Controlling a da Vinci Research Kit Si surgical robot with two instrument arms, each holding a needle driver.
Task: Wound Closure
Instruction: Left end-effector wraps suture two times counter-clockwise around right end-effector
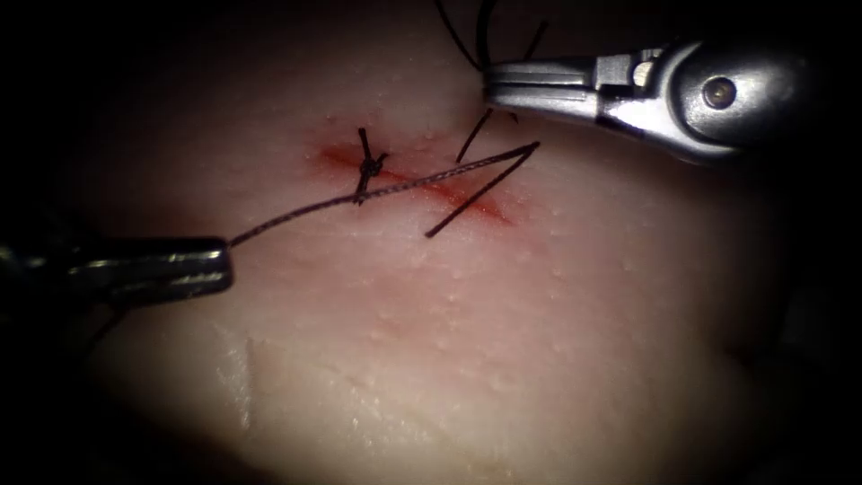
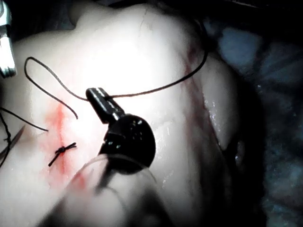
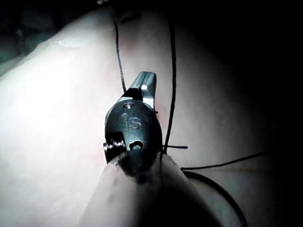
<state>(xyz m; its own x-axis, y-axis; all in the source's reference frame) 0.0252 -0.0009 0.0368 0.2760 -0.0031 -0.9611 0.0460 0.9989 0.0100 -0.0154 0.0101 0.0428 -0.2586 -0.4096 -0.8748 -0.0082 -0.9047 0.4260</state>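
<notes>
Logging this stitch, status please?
Left tool shut on thread, left of the cut. Right tool shut, empty, beside thread above it. One knot tied. Needle unseen.

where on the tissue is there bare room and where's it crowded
Bare: the broad tissue below the cut, right of the left tool. Crowded: around the cut, with the knot, the thread the left tool holds, and the right tool beside thread above.

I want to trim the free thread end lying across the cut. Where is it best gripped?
Probably near its lower tip, coming from below: that end of the thread end lies on bare tissue, away from the knot and taut thread.
</notes>
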